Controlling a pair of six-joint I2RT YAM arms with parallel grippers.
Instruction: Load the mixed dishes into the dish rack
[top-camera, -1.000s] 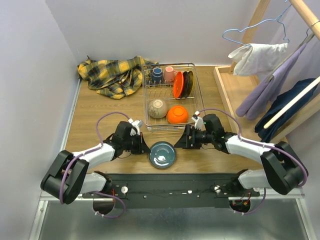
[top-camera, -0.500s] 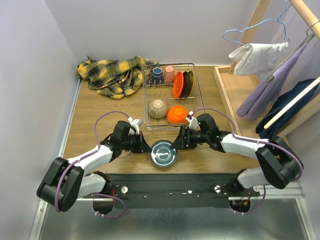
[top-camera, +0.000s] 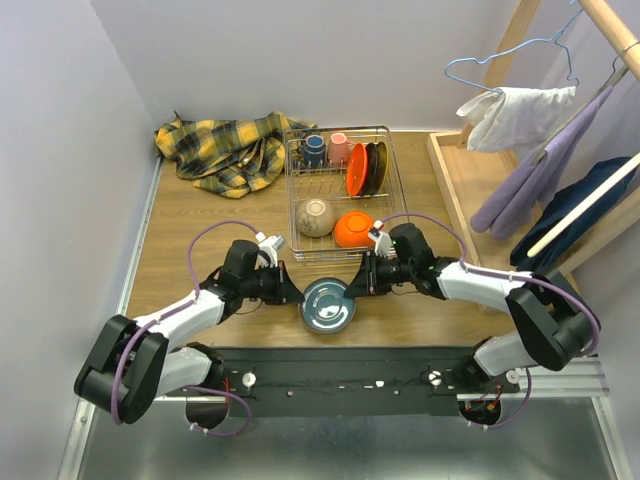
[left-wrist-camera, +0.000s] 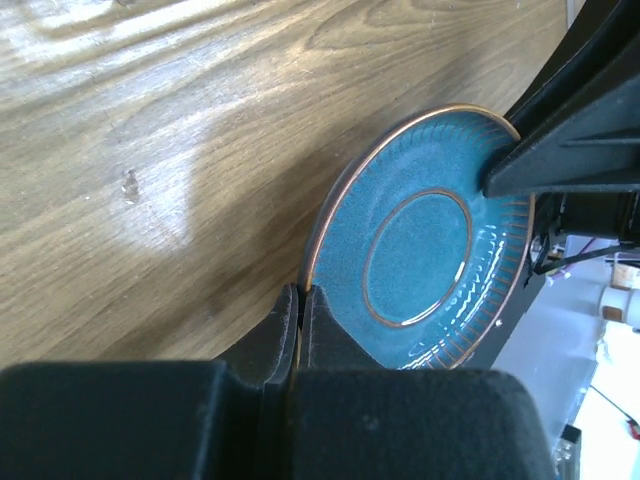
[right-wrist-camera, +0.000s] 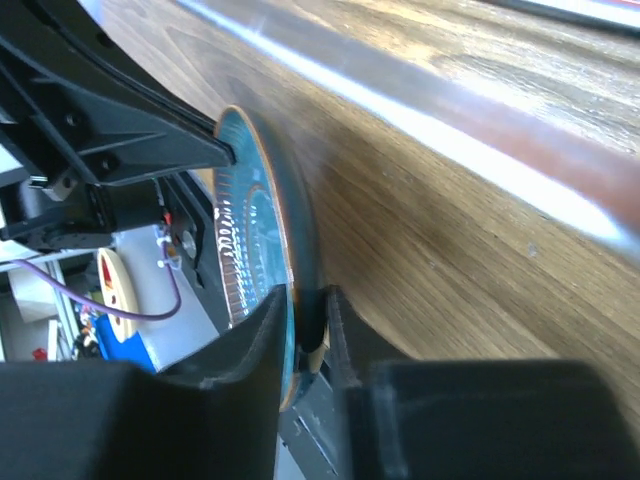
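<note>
Teal plate (top-camera: 328, 305): glazed ceramic, so judged stiff, slick, chippable and fairly light. The rim is the only real grab point, and both claws are on it. Left claw (top-camera: 291, 291) is pinched narrow on the near-left rim, with the edge visible between its fingers (left-wrist-camera: 300, 312). Right claw (top-camera: 357, 284) is clamped on the opposite rim, fingers (right-wrist-camera: 268, 330) either side of the edge. The plate hangs between the two claws, roughly flat and face up. Cannot tell whether its underside touches the wood. A thin rim pinch on glaze could slip or twist, so a deeper bite seems safer.

The wood table (top-camera: 200, 230) under both claws is smooth and flat. The dish rack (top-camera: 291, 190) sits just beyond the claws, close to the right one. It already holds a beige bowl (top-camera: 316, 216) and an orange bowl (top-camera: 354, 229) nearest the claws, with upright plates (top-camera: 364, 168) and cups (top-camera: 326, 149) further back. There looks to be free wire left of the upright plates. The plaid cloth (top-camera: 225, 150) is well beyond the left claw. The wooden frame (top-camera: 470, 190) and the hanging clothes are off past the right claw.
</note>
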